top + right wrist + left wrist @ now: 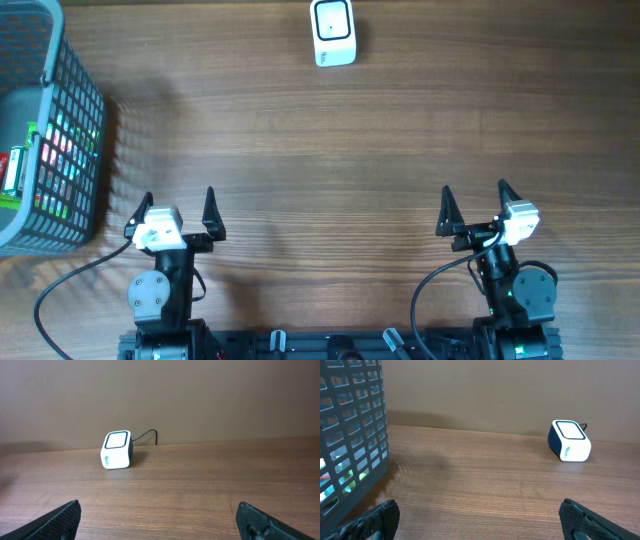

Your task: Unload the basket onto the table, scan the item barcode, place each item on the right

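Note:
A white and dark blue barcode scanner (333, 32) stands at the far edge of the wooden table, also seen in the left wrist view as the scanner (569, 441) and in the right wrist view as the scanner (117, 449). Colourful packaged items (18, 170) lie inside a grey mesh basket (78, 110) at the far left; no barcode shows. My left gripper (178, 212) and right gripper (475, 206) both stand open near the front edge, nothing between their fingers. Bare wood lies between the left gripper's (480, 522) fingers and the right gripper's (157, 522) fingers.
The basket wall (350, 435) rises close on the left of the left wrist view. A dark cable (147, 435) runs from the scanner toward the back wall. Wooden tabletop (330, 150) spreads between the grippers and the scanner.

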`<state>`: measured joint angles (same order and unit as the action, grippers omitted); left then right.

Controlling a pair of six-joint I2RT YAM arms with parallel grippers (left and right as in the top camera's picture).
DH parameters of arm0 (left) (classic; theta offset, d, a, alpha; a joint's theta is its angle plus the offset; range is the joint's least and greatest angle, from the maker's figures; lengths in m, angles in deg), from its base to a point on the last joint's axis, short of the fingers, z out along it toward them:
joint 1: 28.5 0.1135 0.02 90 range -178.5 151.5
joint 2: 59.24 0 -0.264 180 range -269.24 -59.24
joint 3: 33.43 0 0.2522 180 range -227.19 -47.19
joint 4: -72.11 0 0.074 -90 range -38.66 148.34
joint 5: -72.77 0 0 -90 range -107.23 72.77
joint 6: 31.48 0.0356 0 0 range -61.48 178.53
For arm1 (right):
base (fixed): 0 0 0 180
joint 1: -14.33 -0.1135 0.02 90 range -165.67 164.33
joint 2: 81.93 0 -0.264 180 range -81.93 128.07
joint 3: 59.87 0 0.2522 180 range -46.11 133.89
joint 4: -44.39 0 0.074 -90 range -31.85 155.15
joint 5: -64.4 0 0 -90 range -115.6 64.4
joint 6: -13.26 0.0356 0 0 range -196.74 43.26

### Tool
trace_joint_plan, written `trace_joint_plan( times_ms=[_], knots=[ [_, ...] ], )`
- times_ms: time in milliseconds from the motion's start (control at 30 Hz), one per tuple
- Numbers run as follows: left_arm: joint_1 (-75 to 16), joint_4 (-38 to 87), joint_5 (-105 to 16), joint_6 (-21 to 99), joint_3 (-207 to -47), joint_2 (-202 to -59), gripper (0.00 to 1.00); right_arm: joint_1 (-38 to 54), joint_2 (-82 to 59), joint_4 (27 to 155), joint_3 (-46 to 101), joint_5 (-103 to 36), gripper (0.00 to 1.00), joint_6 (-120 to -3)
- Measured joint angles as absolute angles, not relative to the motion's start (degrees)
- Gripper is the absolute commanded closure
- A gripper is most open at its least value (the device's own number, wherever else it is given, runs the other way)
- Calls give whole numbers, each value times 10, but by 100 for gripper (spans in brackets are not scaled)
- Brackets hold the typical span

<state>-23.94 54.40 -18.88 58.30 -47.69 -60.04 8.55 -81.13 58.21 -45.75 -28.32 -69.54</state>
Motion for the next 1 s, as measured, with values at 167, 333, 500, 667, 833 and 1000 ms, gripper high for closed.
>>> trace_joint_plan(
  times_ms=[167,333,500,667,833,1000],
  knots=[
    [-239,544,-189,583,-477,-600,0,86,-811,582,-458,-283,0,-695],
    [-239,552,-239,583,-477,-600,0,86,-811,582,-458,-283,0,-695],
    [-239,562,-301,585,-477,-600,0,86,-811,582,-458,-283,0,-695],
    [-239,547,-366,541,-495,-600,0,86,-811,582,-458,-283,0,-695],
    [-239,417,-372,445,-685,-645,0,86,-811,582,-458,-283,0,-695],
    [-239,149,-327,438,-1140,-872,0,86,-809,583,-458,-283,0,-695]
  ],
)
